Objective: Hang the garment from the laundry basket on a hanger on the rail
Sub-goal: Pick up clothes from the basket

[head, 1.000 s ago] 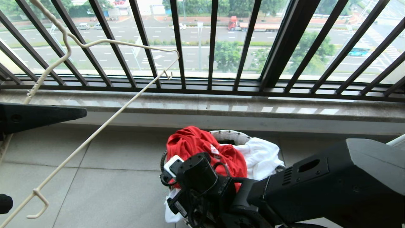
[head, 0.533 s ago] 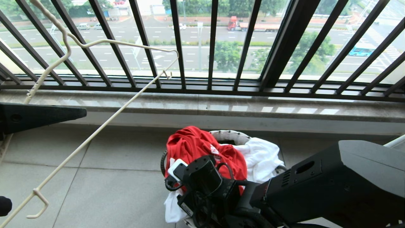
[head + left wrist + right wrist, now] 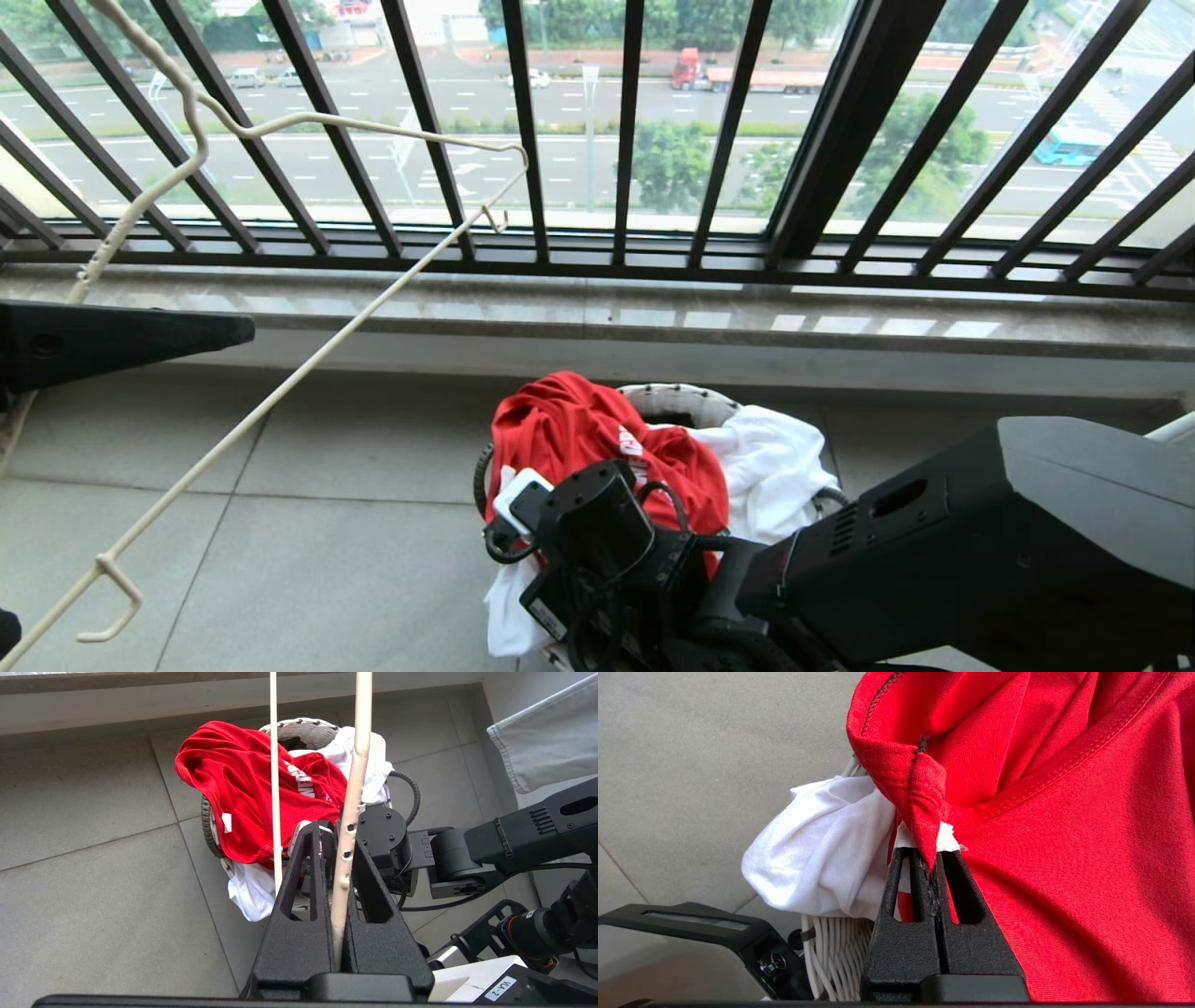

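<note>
Now closed, right gripper (image 3: 934,868) jaws pinch the garment's (image 3: 1064,868) stitched red hem; left gripper (image 3: 337,858) clamps the wire hanger (image 3: 355,774).

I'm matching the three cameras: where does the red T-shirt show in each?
Head view: red T-shirt low centre, draped over the basket.
Left wrist view: upper centre, behind the hanger's wires.
Right wrist view: fills the right side, an edge pinched by the right pincer.
Shared landmark: white T-shirt.

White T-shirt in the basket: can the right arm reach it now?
Probably not directly: the right pincer is shut on the red T-shirt, which lies over most of the white T-shirt.
</note>
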Robot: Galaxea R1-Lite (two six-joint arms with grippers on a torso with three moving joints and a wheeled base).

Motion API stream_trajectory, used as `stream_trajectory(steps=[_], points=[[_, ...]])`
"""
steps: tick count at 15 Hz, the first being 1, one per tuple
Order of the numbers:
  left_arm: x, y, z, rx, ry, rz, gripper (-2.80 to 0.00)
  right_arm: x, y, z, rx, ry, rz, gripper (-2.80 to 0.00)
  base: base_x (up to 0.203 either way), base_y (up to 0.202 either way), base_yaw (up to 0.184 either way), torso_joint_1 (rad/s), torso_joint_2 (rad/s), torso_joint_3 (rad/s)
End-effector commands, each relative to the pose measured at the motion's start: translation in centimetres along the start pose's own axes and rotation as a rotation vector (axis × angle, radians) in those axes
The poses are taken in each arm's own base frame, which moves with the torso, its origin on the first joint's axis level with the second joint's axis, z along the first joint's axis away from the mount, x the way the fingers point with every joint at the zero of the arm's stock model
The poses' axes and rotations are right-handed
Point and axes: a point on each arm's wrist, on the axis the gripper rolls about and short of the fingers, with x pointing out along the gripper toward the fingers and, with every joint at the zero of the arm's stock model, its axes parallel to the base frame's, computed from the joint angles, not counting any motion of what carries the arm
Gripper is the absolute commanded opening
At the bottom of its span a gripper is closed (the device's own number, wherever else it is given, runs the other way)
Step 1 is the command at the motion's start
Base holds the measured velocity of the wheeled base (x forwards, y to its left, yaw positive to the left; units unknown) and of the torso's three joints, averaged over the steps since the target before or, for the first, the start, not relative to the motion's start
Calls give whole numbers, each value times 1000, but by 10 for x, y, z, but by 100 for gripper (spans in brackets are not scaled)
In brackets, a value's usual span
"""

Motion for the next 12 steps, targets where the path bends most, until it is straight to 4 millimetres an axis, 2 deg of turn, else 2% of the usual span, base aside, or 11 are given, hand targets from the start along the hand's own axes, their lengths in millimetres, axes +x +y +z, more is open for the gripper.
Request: stream_trajectory(steps=[1, 4, 7, 12], points=[[0, 0, 0, -2, 2, -1, -280, -9, -2, 7, 35, -23, 2, -280, 0, 0, 0, 0, 0, 0], [0, 0, 0, -2, 1, -2, -280, -35, 3, 18, 86, -47, 73, -280, 0, 0, 0, 0, 0, 0], [2, 0, 0, -4, 9, 0, -280, -66, 20, 22, 156, 43, 257, -280, 0, 0, 0, 0, 0, 0], [4, 1, 0, -5, 15, 1, -280, -74, 42, 15, 198, 145, 454, -280, 0, 0, 0, 0, 0, 0]])
